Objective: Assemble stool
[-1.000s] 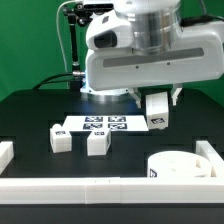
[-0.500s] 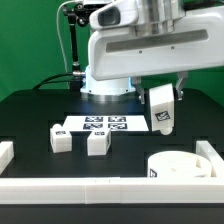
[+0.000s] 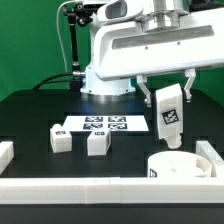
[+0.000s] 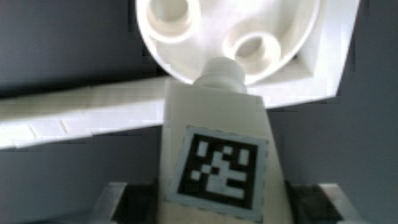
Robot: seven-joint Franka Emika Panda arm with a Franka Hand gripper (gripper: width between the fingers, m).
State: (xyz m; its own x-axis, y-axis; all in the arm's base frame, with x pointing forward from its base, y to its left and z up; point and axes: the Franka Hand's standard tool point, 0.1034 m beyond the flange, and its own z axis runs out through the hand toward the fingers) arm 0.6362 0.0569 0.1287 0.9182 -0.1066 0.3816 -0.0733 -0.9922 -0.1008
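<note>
**Leg carried over the seat, ready for insertion**

The end effector [image 3: 168, 96] is clamped on a small blocky white plastic leg [image 3: 169, 118] with a black-and-white square tag on its face. Over the last second it has swung this leg away from the marker board [image 3: 104, 125] towards the exterior view's right. The leg now hangs nearly upright, clear of the black worktop [image 3: 30, 115] and just above the low round white disc seat [image 3: 182, 164].

The seat sits in the corner formed by the long white border rails [image 3: 90, 187]. In the wrist view the leg's narrow tip [image 4: 217, 72] points at the seat's upper face, close to one of its round sockets [image 4: 254, 45]. Whether it already touches cannot be told.

Judging by this, transport is finished and the fitting step is at hand: lining the tip up with a socket and pressing down.

Two more white blocky legs [image 3: 60, 140] [image 3: 97, 144] lie near the marker board, so most of the assembly remains.

No brand name or readable lettering appears. The only markings are square coded tags on the held leg, the marker board, the loose legs and the seat's side wall.
</note>
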